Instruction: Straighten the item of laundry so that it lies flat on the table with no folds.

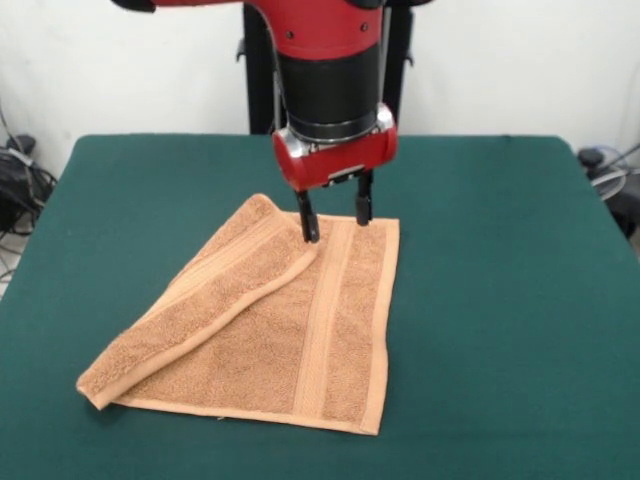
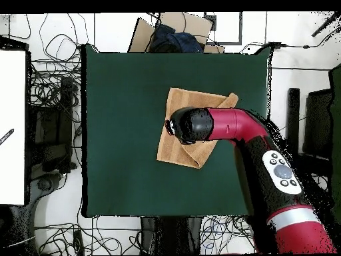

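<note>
The peach-orange towel (image 1: 300,340) lies near the middle of the dark green table (image 1: 500,300). Its left part is folded diagonally over the rest, and the fold forms a thick rolled edge from the far corner down to the near left corner. My gripper (image 1: 337,228) hangs over the towel's middle, open, with nothing between its two black fingers. The left fingertip (image 1: 310,234) is well above the towel. In the overhead view the arm's head covers the gripper and the middle of the towel (image 2: 181,107) on the table (image 2: 120,133).
The robot's black pedestal (image 1: 260,70) stands behind the table's far edge. Tangled cables and gear (image 2: 53,113) lie on the floor around the table. A cardboard box with dark cloth (image 2: 170,33) sits beyond one table edge, and a white board (image 2: 13,127) at another.
</note>
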Available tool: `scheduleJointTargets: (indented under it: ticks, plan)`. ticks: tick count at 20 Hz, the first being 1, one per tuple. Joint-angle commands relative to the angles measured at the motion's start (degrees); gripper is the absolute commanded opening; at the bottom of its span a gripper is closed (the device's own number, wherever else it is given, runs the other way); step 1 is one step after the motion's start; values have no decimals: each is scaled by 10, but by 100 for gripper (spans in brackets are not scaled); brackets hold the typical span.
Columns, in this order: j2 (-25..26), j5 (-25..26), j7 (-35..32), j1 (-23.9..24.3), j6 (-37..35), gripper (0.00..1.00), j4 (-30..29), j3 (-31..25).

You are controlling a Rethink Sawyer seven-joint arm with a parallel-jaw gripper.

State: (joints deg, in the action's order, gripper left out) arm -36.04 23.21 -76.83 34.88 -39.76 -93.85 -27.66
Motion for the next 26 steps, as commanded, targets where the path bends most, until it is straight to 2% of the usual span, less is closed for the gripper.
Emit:
scheduleJointTargets:
  ticks: [1, 13, 17, 21, 26]
  plan:
    - [32, -2, -75, 7, 69, 100, -61, 10]
    - [48, 1, -69, 10, 86, 100, -59, 14]
    - [28, -2, -70, 9, 72, 100, -62, 18]
    - [-25, -7, -61, 16, 35, 100, -74, 27]
    - [-29, -5, -52, 24, 20, 100, -68, 33]
